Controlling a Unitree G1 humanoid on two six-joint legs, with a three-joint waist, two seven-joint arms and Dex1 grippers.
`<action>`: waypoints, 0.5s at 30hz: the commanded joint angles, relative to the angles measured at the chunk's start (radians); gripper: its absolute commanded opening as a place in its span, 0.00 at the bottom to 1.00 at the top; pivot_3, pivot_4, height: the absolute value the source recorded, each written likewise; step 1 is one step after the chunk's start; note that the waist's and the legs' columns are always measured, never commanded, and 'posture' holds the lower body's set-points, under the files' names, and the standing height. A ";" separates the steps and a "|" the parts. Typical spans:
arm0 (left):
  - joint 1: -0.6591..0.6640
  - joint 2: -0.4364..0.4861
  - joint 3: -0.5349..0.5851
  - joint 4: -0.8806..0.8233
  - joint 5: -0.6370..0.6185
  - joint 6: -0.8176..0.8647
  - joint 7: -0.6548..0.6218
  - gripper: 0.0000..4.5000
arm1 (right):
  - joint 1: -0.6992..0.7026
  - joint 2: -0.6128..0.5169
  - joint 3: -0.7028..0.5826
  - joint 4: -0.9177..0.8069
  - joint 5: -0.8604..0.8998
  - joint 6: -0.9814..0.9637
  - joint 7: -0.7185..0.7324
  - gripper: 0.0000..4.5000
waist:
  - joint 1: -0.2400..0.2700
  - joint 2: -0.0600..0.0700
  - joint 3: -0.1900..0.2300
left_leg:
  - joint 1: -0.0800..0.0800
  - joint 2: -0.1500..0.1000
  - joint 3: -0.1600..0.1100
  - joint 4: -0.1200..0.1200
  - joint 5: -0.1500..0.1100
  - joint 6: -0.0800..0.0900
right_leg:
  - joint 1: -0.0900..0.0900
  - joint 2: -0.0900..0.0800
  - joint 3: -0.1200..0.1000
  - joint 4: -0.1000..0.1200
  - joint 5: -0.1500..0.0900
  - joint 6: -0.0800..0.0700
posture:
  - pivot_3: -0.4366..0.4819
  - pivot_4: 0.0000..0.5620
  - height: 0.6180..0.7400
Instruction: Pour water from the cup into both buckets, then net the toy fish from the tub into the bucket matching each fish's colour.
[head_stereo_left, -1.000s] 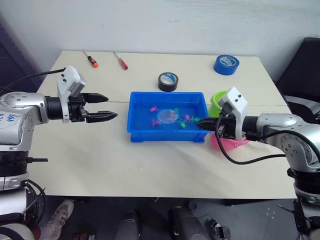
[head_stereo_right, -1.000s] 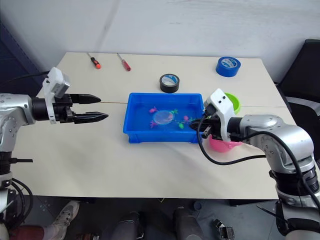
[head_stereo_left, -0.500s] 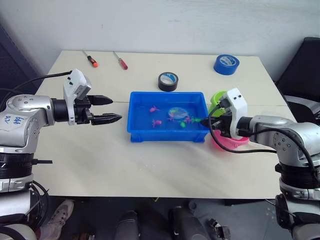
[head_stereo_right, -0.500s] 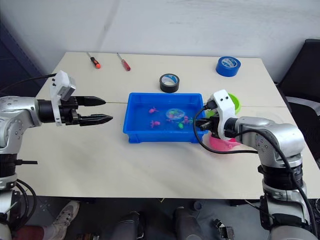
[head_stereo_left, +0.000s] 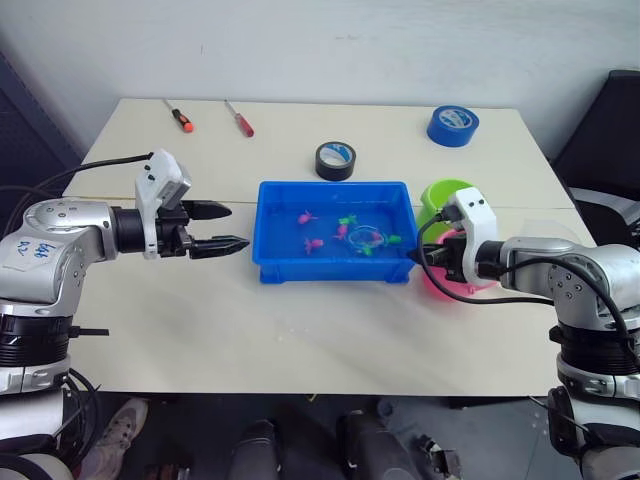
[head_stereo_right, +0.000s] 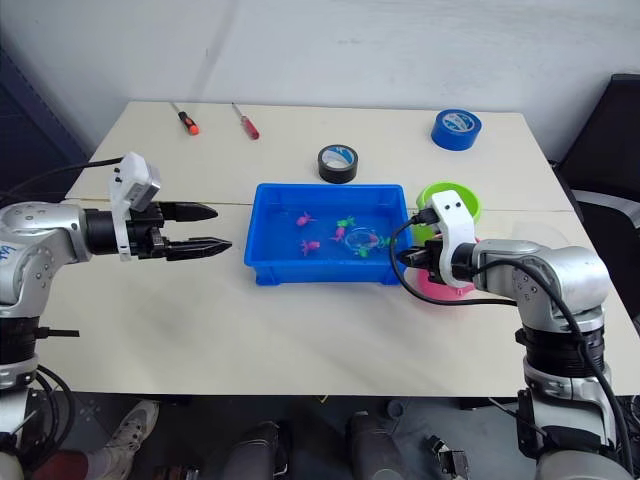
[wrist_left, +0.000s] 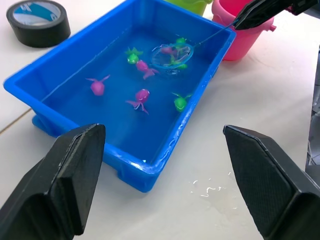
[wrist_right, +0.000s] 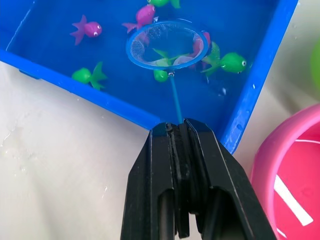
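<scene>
Hovering over the pale counter (head_stereo_left: 300, 330) to the left of the tub (head_stereo_left: 335, 270), the left tool (head_stereo_left: 228, 227) has its two black fingers spread apart and grasps nothing; it points toward the tub's near-left end; far back on the counter lie two screwdrivers (head_stereo_left: 181, 118), one with an orange grip and one red; a black tape roll (head_stereo_left: 336, 160) sits just behind the tub; the tub is bright blue and holds water with the toy fish (wrist_left: 141, 96) scattered in it, some magenta and some green; the net (wrist_right: 166, 48) is dipped in the right half of the tub, its blue hoop lying over several fish, its thin handle running back over the tub's right wall; the right tool (wrist_right: 176, 131) is clenched on that handle just outside the wall; the buckets stand beside the tub's right end, the green bucket (head_stereo_left: 447, 193) behind and the pink bucket (wrist_right: 295, 175) in front, the pink one partly under the right tool; a blue tape roll (head_stereo_left: 453, 125) lies at the far right of the counter.
</scene>
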 joint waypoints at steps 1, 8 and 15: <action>-0.005 0.011 0.026 -0.033 -0.019 0.004 0.008 0.92 | -0.019 -0.002 -0.018 -0.027 0.017 0.002 0.015 0.00 | 0.000 0.000 0.000 | 0.000 0.000 0.000 0.000 0.000 0.000 | 0.000 0.000 0.000 0.000 0.000 0.000 | 0.48 0.27 0.95; 0.002 0.013 0.032 -0.044 -0.028 0.012 0.018 0.92 | -0.015 -0.010 -0.014 -0.043 0.039 0.014 0.043 0.00 | 0.000 0.000 0.000 | 0.000 0.000 0.000 0.000 0.000 0.000 | 0.000 0.001 0.000 0.000 0.000 0.000 | 0.48 0.27 0.95; 0.005 0.012 0.035 -0.051 -0.035 0.017 0.027 0.92 | -0.025 -0.017 -0.007 -0.049 0.052 0.044 0.063 0.00 | 0.000 0.000 0.000 | 0.000 0.000 0.000 0.000 0.000 0.000 | 0.000 0.001 0.000 0.000 0.000 0.000 | 0.48 0.27 0.95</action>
